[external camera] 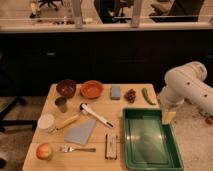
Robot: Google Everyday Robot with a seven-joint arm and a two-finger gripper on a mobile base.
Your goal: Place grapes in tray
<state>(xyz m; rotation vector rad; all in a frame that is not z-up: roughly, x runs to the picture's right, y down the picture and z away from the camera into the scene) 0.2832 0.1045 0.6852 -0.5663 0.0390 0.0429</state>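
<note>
Hanging above the far right rim of the dark green tray (125, 142), the tool (168, 117) sits at the end of the white arm (186, 85). Whether it is wide or narrow I cannot tell, but the grapes are not in it. The grapes (130, 95) lie on the bench (114, 107) toward its far edge, just beyond the tray. They sit between the grey-blue block (115, 92) on their left and the green pepper (147, 96) on their right, near both and apart from the tray. Nothing shows inside the tray. So the task looks to be at its first step — the reach for the fruit, with the pick-up not yet done. The next move, as I judge it, calls for carrying the tool farther and to the left until it stands over the cluster. It should then come down between pepper and block without nudging either, and take a gentle hold — the bumpy bunch could slip or shed.
</note>
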